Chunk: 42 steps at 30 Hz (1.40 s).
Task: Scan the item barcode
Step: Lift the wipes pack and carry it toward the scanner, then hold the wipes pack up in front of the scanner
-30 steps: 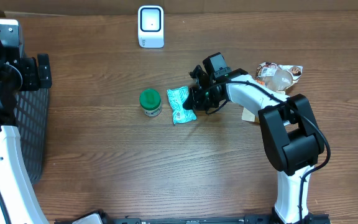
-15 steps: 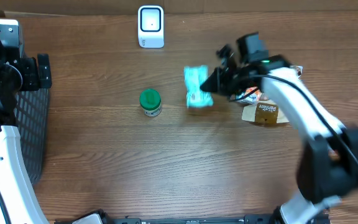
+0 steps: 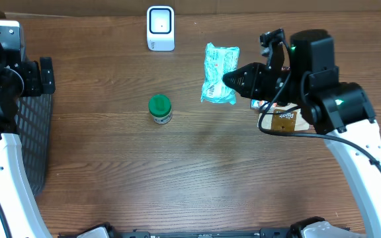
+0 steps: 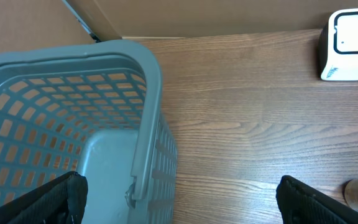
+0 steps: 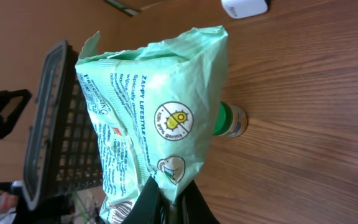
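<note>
Overhead: the right gripper [image 3: 231, 80], pinching the green packet [image 3: 217, 69], has raised it off the table [image 3: 177, 175]. The left gripper [image 4: 182, 198] has its jaws spread wide.

The table [image 3: 177, 185] is seen as brown wood, grained and matt. The pouch [image 5: 160, 118] is made of thin pale-green plastic film, crinkled and faintly glossy. At 9 o'clock, the basket [image 4: 148, 112] is moulded as a grey matt plastic lattice. At 12 o'clock, the scanner [image 3: 161, 28] is cased in smooth white plastic. The jar lid [image 3: 159, 104] is formed of green plastic.
</note>
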{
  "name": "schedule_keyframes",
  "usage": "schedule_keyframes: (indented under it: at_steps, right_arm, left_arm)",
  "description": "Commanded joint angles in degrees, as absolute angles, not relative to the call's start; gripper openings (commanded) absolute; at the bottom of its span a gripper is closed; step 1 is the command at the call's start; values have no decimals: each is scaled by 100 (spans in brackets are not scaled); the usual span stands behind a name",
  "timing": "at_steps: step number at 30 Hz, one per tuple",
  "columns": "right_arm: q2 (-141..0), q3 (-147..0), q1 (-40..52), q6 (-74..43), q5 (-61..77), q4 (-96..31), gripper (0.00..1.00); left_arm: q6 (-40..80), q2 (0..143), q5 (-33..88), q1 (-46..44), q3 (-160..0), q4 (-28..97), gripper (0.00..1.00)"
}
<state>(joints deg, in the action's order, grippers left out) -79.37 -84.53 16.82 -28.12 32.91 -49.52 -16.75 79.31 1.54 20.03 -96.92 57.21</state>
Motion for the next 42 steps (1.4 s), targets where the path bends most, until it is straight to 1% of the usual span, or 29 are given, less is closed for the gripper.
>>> schedule_keyframes:
  at_steps: [1,3,6,8,10,11,12,13,15,17,20,22,23,28,31,42]
  right_arm:
    - [-8193,-9017,2115,-2832,2464,-4936,4]
    - [-8613,-9660,2340,-2641,1975,-5153,4]
    - [-9629,-11212,2661,-2182,864,-5588,4]
    - [-10230,-12005,2786,-1839,154,-5645,4]
    - [-10871,-12669,2904,-1396,-773,-5426,4]
    - [-11144,-12853,2943,-1111,-1208,-5177,4]
    - [-11531,-12943,2995,-617,-1909,-4552,4]
    - [-11764,-12934,3009,-259,-2298,-4032,4]
    - [-12241,-12934,3017,598,-2744,-3015,4]
    - [-12801,-12934,3017,1490,-3114,-1671,4]
    - [-13399,-12934,3015,2711,-3092,-158,4]
    - [-13839,-12934,3015,3677,-2777,770,4]
    - [-14011,-12934,3017,3983,-2602,1118,4]
    - [-14785,-12934,3020,4840,-1879,2429,4]
    - [-15069,-12934,3026,5137,-1662,2700,4]
    - [-15342,-12934,3065,5124,-1072,2637,4]
  left_arm:
    - [-1782,7940,196,2023,-9810,5701,100]
    - [-1780,7940,196,2023,-9808,5701,99]
    - [-1780,7940,196,2023,-9810,5701,99]
    - [-1780,7940,196,2023,-9810,5701,99]
    - [-1780,7940,196,2023,-9810,5701,100]
    - [-1780,7940,196,2023,-9810,5701,100]
    - [-1782,7940,196,2023,-9810,5701,99]
    - [-1780,7940,196,2023,-9808,5701,99]
    - [-1780,7940,196,2023,-9808,5701,100]
    - [-1782,7940,198,2023,-9808,5701,100]
    - [-1782,7940,196,2023,-9808,5701,99]
    - [-1782,7940,198,2023,-9808,5701,99]
    - [-1780,7940,196,2023,-9810,5701,100]
    - [-1780,7940,196,2023,-9808,5701,99]
    - [-1780,7940,198,2023,-9810,5701,99]
    - [-1780,7940,196,2023,-9808,5701,100]
